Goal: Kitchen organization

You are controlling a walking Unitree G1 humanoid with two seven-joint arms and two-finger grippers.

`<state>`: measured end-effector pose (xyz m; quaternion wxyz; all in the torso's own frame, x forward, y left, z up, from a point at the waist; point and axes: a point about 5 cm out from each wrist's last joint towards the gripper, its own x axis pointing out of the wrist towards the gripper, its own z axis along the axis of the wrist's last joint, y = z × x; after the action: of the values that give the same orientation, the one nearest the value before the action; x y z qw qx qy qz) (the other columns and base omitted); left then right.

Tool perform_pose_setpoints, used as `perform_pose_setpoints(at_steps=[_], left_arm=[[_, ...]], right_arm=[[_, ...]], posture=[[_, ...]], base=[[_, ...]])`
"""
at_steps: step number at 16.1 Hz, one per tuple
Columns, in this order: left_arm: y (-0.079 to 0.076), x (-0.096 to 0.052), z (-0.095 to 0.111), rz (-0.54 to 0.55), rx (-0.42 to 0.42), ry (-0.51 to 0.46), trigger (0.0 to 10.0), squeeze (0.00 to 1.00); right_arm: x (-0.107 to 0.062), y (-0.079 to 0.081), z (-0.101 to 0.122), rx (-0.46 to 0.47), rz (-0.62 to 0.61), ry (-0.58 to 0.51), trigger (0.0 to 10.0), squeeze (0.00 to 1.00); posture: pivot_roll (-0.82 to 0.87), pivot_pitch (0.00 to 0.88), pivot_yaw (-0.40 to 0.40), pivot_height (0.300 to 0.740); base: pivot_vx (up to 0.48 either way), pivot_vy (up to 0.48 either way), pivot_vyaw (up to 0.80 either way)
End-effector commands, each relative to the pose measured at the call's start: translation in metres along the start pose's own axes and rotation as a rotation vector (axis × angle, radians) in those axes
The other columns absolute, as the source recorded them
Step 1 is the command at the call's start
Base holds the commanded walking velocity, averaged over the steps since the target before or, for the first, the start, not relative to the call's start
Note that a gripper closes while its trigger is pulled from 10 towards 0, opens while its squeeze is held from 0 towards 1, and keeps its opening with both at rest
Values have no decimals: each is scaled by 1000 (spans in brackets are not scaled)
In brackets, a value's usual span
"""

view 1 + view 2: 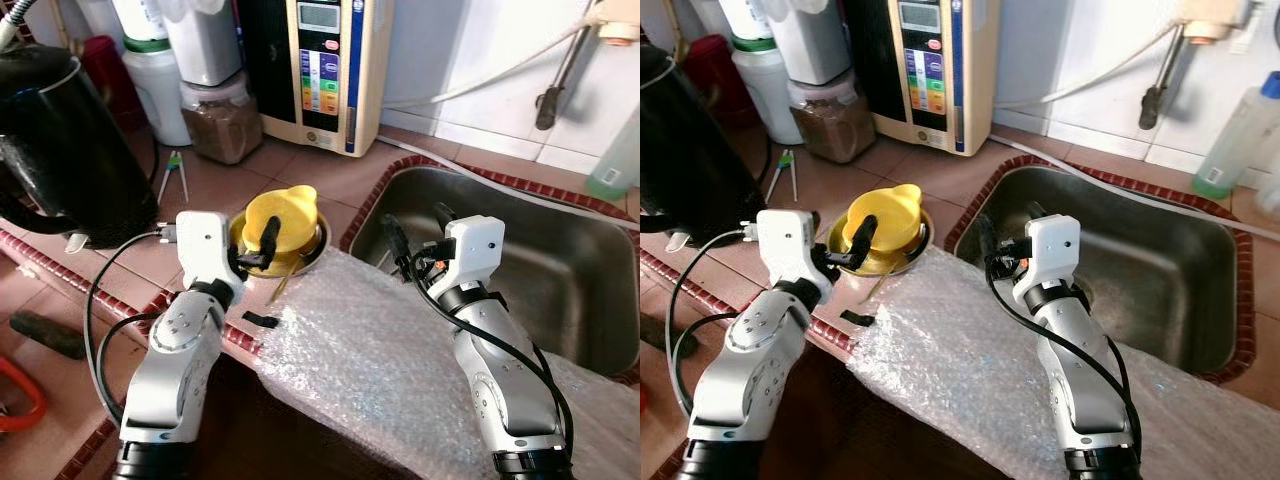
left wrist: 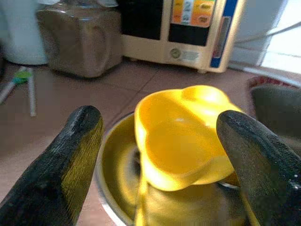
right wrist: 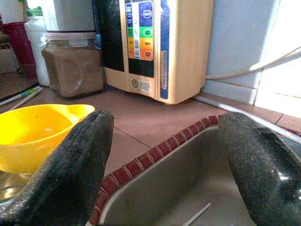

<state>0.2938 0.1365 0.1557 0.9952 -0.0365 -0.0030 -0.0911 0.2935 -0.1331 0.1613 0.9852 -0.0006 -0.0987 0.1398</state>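
Left wrist view puts our left gripper (image 2: 160,155), fingers spread and holding nothing, right in front of the yellow bowl (image 2: 186,136), which sits tilted in a metal bowl (image 1: 318,243) on the surface. Our right gripper (image 1: 1012,232) hovers released over the sink (image 1: 1160,270). We judge the organizing barely begun.
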Motion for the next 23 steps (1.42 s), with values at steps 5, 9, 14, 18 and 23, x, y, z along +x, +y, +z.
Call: perform_pose_setpoints(at_steps=[5, 9, 14, 18, 23], left_arm=[[-3, -4, -13, 1, 9, 30, 10000, 0], [0, -1, -18, 49, 41, 42, 10000, 0], [5, 23, -10, 40, -55, 24, 10000, 0], [-1, 37, 1, 3, -75, -6, 10000, 0], [-7, 55, -9, -53, -220, 107, 10000, 0]], right_arm=[[2, -3, 4, 1, -4, -17, 10000, 0], [2, -4, 4, -9, -1, -17, 10000, 0], [0, 12, 8, -63, 93, -33, 10000, 0], [-2, 23, 12, -78, 161, -47, 10000, 0], [-9, 28, 14, -64, 224, -34, 10000, 0]], posture=[[-23, 42, 38, 740], [-32, 29, 37, 740], [-45, 33, 37, 740], [-76, 29, 50, 740], [-94, 25, 65, 740]], base=[[0, 0, -269], [0, 0, 0], [0, 0, 0], [0, 0, 0], [0, 0, 0]])
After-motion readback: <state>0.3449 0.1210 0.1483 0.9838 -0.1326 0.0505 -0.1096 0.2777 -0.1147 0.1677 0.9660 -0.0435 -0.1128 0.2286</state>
